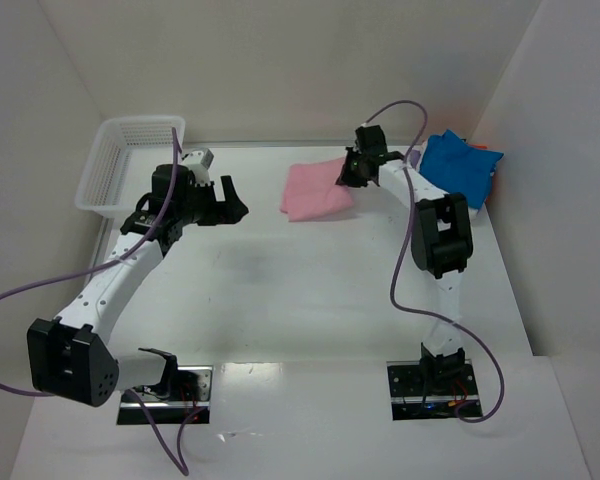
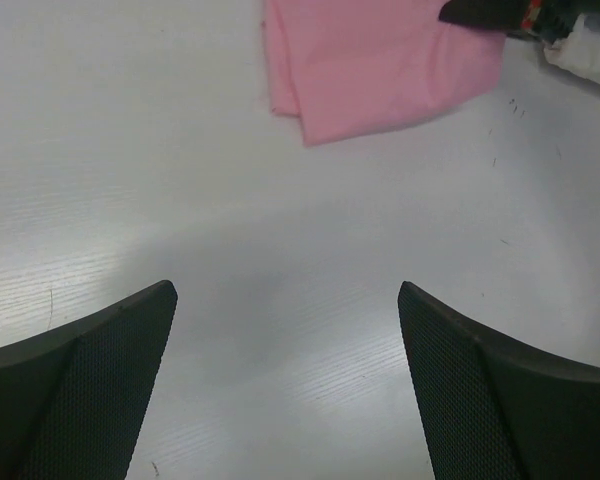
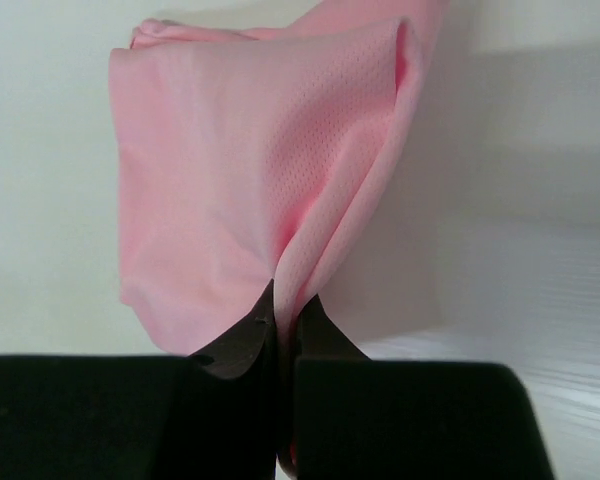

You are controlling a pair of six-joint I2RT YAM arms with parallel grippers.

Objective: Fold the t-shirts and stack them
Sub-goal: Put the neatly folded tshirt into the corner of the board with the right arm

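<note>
Overhead, you see the light pink cloth t-shirt (image 1: 315, 192) lying upper centre on the white table (image 1: 280, 290), with your right gripper (image 1: 348, 172) at its right edge. Left wrist view: your left gripper (image 2: 285, 295) gapes wide over the tabletop. Right wrist view: the jaws pinch a fold of the pink cloth.

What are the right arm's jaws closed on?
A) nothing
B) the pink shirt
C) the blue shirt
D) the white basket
B: in the right wrist view the right arm's jaws pinch a fold of the pink shirt between them.
</note>
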